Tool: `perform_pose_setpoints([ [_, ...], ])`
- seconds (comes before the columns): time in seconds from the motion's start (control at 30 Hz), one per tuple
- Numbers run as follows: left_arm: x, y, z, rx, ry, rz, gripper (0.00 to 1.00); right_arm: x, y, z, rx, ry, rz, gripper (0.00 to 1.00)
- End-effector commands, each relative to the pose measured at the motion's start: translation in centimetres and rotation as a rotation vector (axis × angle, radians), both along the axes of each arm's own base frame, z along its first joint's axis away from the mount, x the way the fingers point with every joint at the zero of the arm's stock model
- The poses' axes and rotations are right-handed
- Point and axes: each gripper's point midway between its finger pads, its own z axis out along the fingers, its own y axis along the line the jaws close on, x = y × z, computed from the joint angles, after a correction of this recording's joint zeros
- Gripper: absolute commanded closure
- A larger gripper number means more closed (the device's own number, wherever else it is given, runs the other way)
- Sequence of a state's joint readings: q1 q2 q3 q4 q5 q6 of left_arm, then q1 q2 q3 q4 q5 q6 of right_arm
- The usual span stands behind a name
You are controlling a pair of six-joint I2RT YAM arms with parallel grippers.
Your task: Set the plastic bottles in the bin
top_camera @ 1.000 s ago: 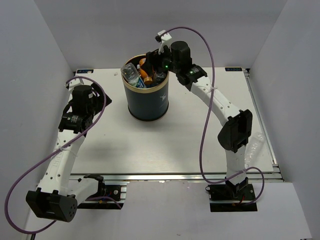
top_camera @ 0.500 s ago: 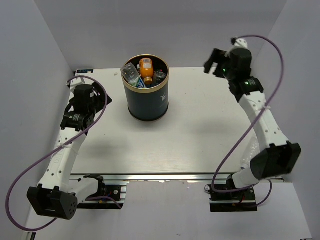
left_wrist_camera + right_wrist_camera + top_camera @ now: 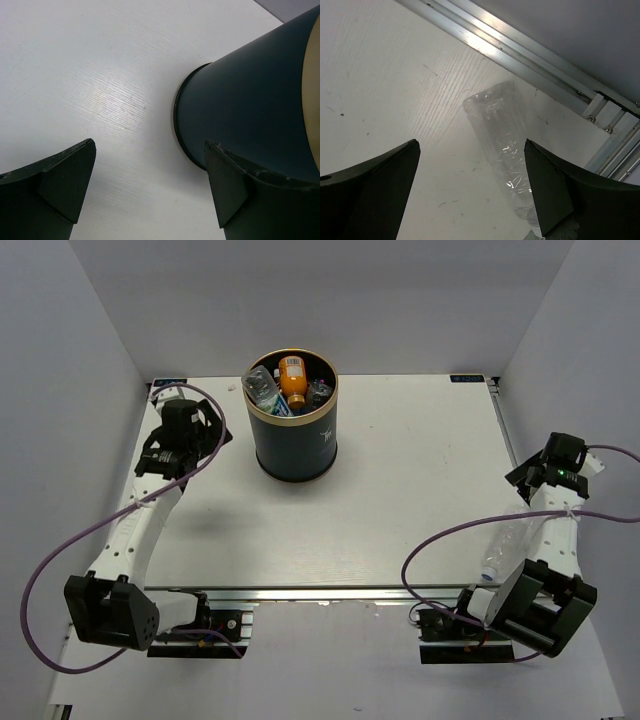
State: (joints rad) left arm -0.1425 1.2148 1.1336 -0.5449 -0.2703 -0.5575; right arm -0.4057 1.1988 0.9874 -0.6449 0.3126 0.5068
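The dark navy bin [image 3: 293, 440] stands at the back middle of the table. Inside it are an orange bottle [image 3: 292, 380] and clear bottles [image 3: 262, 390] with blue labels. One clear crinkly bottle [image 3: 508, 538] lies on the table by the right edge, partly under the right arm. My right gripper [image 3: 528, 480] hovers over it, open and empty; in the right wrist view the bottle [image 3: 505, 145] lies between and beyond the fingers of that gripper [image 3: 470, 145]. My left gripper [image 3: 205, 435] is open and empty, left of the bin. In its wrist view the gripper [image 3: 150, 145] faces the bin's base [image 3: 250, 100].
An aluminium rail [image 3: 530, 55] runs along the table's right edge close to the lying bottle. White walls enclose the table on the left, back and right. Purple cables loop off both arms.
My right arm swung from above the bin to the right edge of the table and came down over the lying bottle. The left gripper shifted a little toward the bin.
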Motion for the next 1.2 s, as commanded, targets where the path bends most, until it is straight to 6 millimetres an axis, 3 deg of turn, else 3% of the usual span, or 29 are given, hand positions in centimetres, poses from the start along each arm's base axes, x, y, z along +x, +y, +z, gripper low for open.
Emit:
perform_pose_setpoints([
  [0.0,0.5,-0.2,1.6,0.014,-0.016,-0.022,0.02,-2.0,-1.4,-1.8,-0.010,0.066,-0.078,0.11],
  [0.2,0.7,0.2,2.7,0.031,-0.015,-0.013,0.02,-2.0,-1.5,-5.4,0.039,0.094,-0.059,0.11],
  [0.3,0.6,0.3,2.9,0.031,-0.018,-0.004,0.02,-3.2,-2.5,-6.8,0.002,0.174,-0.094,0.11],
  [0.37,0.5,0.3,2.9,0.025,-0.019,0.000,0.02,-3.7,-2.2,-8.4,0.022,0.208,-0.090,0.11],
  [0.47,0.4,0.3,3.0,0.018,-0.022,0.010,0.02,-2.9,-1.2,-10.1,0.069,0.180,-0.040,0.13],
  [0.7,-0.5,0.8,3.4,0.010,-0.040,0.040,0.02,-1.0,-0.5,-10.8,0.074,0.112,0.084,0.27],
  [0.8,-1.0,1.1,3.9,0.016,-0.053,0.052,0.02,0.9,1.2,-10.1,0.073,0.056,0.199,0.42],
  [0.87,-1.4,1.4,4.2,0.016,-0.069,0.068,0.02,3.0,3.1,-8.4,0.042,0.002,0.303,0.60],
  [0.93,-1.8,1.6,4.5,0.011,-0.084,0.075,0.02,5.8,4.6,-5.0,-0.021,-0.088,0.387,0.66],
  [0.97,-1.8,1.5,4.5,0.005,-0.089,0.076,0.02,7.5,7.0,-3.4,-0.054,-0.130,0.486,0.71],
  [1.0,-1.9,1.5,4.7,0.004,-0.096,0.079,0.02,9.6,8.4,-0.1,-0.082,-0.210,0.544,0.72],
  [1.03,-2.1,1.5,4.7,0.000,-0.101,0.080,0.02,11.0,11.0,1.7,-0.086,-0.260,0.630,0.73],
  [1.1,-2.2,1.6,4.8,0.000,-0.106,0.085,0.02,13.3,14.0,5.4,-0.089,-0.359,0.741,0.73],
  [1.13,-2.2,1.7,4.8,-0.002,-0.108,0.089,0.02,14.9,17.3,9.8,-0.112,-0.463,0.830,0.74],
  [1.17,-2.2,1.7,4.8,-0.001,-0.107,0.089,0.02,15.7,18.9,12.4,-0.137,-0.528,0.878,0.74],
])
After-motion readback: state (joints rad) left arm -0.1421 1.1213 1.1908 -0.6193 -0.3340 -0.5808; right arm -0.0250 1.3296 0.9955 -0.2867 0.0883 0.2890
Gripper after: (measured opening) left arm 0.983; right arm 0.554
